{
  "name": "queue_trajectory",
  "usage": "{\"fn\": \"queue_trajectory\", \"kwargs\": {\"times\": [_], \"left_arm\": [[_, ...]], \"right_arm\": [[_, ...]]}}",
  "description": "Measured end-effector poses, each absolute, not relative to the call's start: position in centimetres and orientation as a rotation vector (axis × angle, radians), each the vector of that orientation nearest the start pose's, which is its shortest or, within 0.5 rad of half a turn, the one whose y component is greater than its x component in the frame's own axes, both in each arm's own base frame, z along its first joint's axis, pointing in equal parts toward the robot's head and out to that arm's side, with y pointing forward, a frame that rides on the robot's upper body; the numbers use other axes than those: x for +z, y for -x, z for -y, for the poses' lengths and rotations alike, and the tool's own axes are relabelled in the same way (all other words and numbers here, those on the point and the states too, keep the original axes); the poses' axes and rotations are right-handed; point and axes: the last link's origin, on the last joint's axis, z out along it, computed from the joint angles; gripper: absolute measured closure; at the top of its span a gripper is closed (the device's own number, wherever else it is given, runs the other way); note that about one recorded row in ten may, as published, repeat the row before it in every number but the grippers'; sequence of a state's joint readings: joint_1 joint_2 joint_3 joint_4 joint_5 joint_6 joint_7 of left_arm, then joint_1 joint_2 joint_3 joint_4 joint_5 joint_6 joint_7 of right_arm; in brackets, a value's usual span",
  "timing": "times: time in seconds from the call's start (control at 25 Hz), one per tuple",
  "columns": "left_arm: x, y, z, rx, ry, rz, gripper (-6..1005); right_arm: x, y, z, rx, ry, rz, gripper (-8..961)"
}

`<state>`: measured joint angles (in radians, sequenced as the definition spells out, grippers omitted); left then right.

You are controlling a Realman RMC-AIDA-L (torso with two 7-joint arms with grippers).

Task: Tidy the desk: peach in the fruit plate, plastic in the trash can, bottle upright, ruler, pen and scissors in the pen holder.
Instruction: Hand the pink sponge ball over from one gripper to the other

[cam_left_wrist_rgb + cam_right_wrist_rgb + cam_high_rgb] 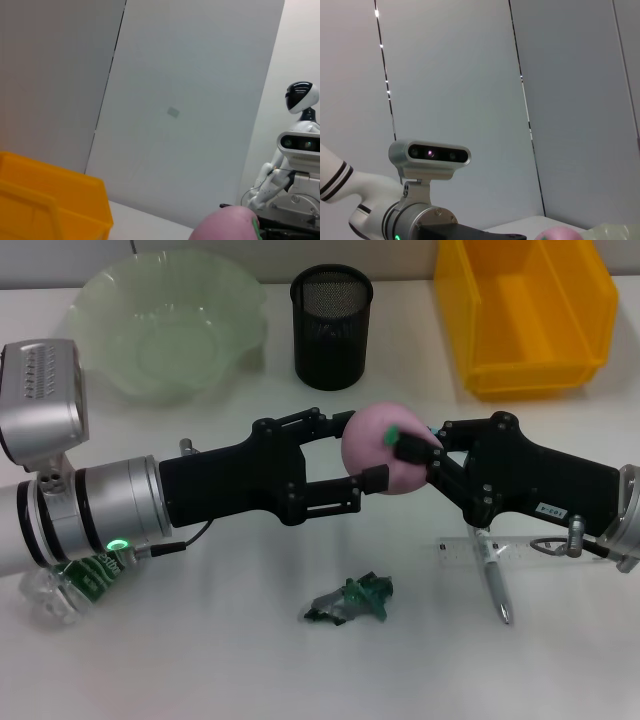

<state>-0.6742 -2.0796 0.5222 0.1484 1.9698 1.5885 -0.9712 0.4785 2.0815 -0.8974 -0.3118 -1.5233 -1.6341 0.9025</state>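
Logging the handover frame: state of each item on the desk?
Peach: held between left gripper and right gripper.
Bowl: empty.
Mesh cup: upright, looks empty.
Yellow bin: empty.
Bottle: lying down.
Wrapper: crumpled on desk.
Ruler, pen: flat on desk.

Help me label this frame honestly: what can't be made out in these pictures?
- Scissors: not made out in any view; a blue bit shows beside the peach, behind the right gripper.
- Bottle: head view, mostly hidden under the left arm and cut off by the edge.
- Ruler: its far end is hidden under the right arm.
- Which gripper bears the peach: both the left gripper and the right touch it.
- Desk: barely seen in the wrist views.
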Motion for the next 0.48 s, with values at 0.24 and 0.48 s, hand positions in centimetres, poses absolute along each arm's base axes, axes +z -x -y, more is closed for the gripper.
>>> {"fn": "queue_trajectory", "kwargs": {"times": [0.24, 0.48], "left_arm": [[-6.55, 22.26, -30.89, -1.11, 2.743, 0.463, 229], [-6.6, 22.34, -31.21, -1.079, 2.745, 0.453, 252]], "right_arm": [[-3.81, -24.88, -28.97, 1.16, 2.569, -0.358, 924], [-3.93, -24.77, -29.06, 1.161, 2.571, -0.362, 924]]}}
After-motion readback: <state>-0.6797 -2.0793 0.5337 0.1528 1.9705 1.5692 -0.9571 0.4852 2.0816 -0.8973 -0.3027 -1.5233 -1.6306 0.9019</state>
